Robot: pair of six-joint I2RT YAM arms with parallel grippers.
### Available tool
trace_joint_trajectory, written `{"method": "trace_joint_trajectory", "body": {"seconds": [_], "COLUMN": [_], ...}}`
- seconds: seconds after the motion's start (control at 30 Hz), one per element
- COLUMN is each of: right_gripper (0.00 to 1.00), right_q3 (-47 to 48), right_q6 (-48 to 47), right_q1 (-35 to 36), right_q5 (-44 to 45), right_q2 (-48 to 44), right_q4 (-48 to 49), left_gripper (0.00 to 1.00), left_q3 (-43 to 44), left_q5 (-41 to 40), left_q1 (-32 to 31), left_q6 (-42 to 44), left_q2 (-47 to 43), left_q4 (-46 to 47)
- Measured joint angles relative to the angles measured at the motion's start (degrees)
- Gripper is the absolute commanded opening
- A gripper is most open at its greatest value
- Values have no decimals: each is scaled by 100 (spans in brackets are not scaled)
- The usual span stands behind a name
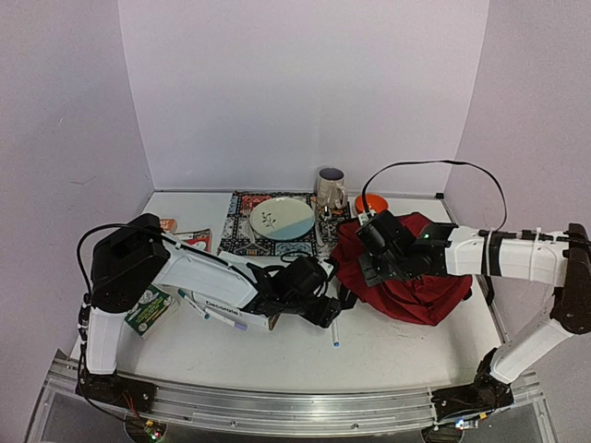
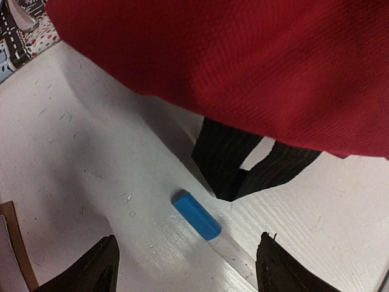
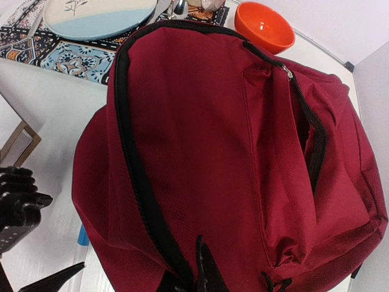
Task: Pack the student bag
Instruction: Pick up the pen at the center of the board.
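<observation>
Two claws: L claw (image 2: 188, 271) spread wide above blue-capped pen (image 2: 196, 215) on desk (image 2: 61, 152), just by black strap (image 2: 225, 164); R claw (image 3: 202, 267) pressed together, pinching student bag (image 3: 213, 121) at its zip edge, bag sitting right-centre on desk nr orange bowl (image 3: 264, 25).

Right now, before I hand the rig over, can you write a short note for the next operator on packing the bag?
Left pincer: open, low over the pen, not gripping it.
Right pincer: shut at the zipper edge of the bag; whether it pinches fabric is unclear.
Bag: on the right side of the table, with a black strap beside the pen.
Done: nothing visibly packed; the bag's inside is hidden.
Left: grasp the pen, open the bag and put the pen in. A box by the left arm lies out too.
</observation>
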Motion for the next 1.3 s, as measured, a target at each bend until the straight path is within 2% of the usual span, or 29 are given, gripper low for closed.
{"method": "trace_joint_trajectory", "body": {"seconds": [0.23, 0.63, 0.8, 0.93, 1.17, 1.3], "right_gripper": [0, 0, 0, 0, 1, 1], "right_q3": [-67, -77, -77, -80, -110, -132], "right_q6": [0, -59, -154, -219, -273, -286], "right_q1": [-35, -42, -65, -70, -73, -73], "right_q5": [-170, -416, -599, -750, -1008, -1098], "right_q2": [0, 2, 2, 2, 2, 2], "right_q4": [146, 251, 330, 397, 454, 487], "left_gripper": [68, 27, 17, 15, 27, 29], "left_q3": [245, 287, 178, -1, -181, -178], "left_q5": [-652, -1406, -1402, -1282, -1038, -883], "left_q1": [-175, -246, -246, -241, -241, -241], "left_q6": [152, 304, 272, 239, 191, 158], "left_q2": [375, 405, 314, 131, -169, -223], "left_q4": [-202, -523, -631, -742, -1244, -1514]}}
